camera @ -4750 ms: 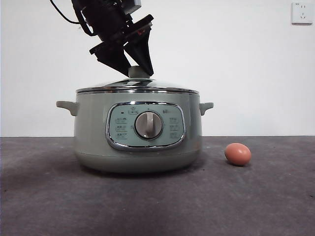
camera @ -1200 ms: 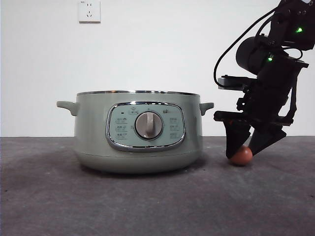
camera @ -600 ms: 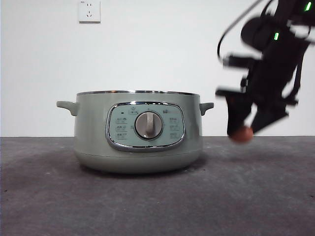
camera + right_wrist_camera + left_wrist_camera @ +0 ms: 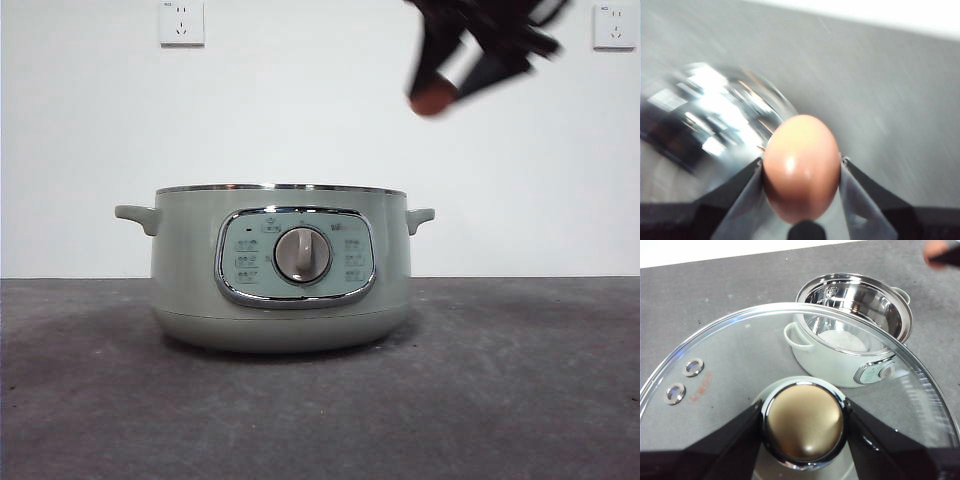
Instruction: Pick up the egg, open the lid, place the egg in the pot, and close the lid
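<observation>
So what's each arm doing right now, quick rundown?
Right gripper clamps the egg, up beside the pot. Left gripper holds the lid by its knob, clear of the pot. Pot open, nothing blocking.

Blurred right gripper (image 4: 437,93) clamps the egg (image 4: 432,99) high above the lidless pot (image 4: 280,268) — mid-air.

Nothing covers the pot (image 4: 190,270) mouth (lid (image 4: 740,365) held aside).

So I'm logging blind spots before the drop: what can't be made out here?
- Front view: motion blur smears the right gripper and small reddish-brown egg; the top edge crops the arm.
- Front view: pale sage-green cooker pot interior hidden by its wall.
- Domed glass lid: cropped in the left wrist view.
</observation>
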Controlling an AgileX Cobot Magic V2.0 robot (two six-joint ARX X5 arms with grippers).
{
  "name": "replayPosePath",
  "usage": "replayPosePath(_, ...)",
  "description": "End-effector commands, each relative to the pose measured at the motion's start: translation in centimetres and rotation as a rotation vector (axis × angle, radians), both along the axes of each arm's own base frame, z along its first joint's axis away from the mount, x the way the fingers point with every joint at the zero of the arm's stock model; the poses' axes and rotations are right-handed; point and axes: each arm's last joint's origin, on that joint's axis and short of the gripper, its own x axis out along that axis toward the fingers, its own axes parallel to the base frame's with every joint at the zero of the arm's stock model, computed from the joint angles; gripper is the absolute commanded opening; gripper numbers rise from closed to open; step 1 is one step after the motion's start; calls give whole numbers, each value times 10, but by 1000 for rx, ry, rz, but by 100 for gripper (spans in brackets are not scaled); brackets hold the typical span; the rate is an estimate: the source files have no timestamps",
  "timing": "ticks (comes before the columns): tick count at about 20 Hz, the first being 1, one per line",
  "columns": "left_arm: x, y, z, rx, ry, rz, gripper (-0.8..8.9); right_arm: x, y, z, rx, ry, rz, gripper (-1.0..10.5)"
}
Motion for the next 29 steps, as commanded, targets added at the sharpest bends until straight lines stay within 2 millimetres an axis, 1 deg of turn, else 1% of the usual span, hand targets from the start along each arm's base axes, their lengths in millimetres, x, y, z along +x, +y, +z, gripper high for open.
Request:
replayPosePath(1,-2,0,6,-10,-59,-9,-8,9,29,10,8,-18,70,-13)
replayPosePath(3,-2,0,6,-10,-59,-9,-8,17,57,13,-12,-14,134,-13)
replayPosePath(5,-2,0,6,-10,-59,-9,-8,28,81,10,-50,2,187,-13)
replayPosePath(7,-2,0,6,-10,-59,-9,-8,41,105,1,-86,36,229,-13)
replayPosePath(9,-2,0,5,-10,-57,-9,-8,51,117,-8,-113,68,245,-13)
replayPosePath(10,-2,0,5,-10,-54,-9,-8,56,124,-16,-137,91,257,-12)
replayPosePath(11,-2,0,5,-10,-51,-9,-8,63,131,-28,-167,124,269,-13)
replayPosePath(13,-2,0,5,-10,-52,-9,-8,73,138,-52,-213,183,283,-13)
replayPosePath(15,-2,0,5,-10,-52,-9,-8,78,142,-75,-251,246,289,-12)
replayPosePath(16,-2,0,5,-10,-52,-9,-8,79,143,-84,-269,272,295,-12)
replayPosePath(18,-2,0,5,-10,-52,-9,-8,81,144,-98,-304,308,309,-13)
replayPosePath(25,-2,0,5,-6,-54,-12,-8,80,144,-120,-378,386,346,-12)
replayPosePath(29,-2,0,5,-5,-53,-12,-9,80,143,-127,-396,423,348,-12)
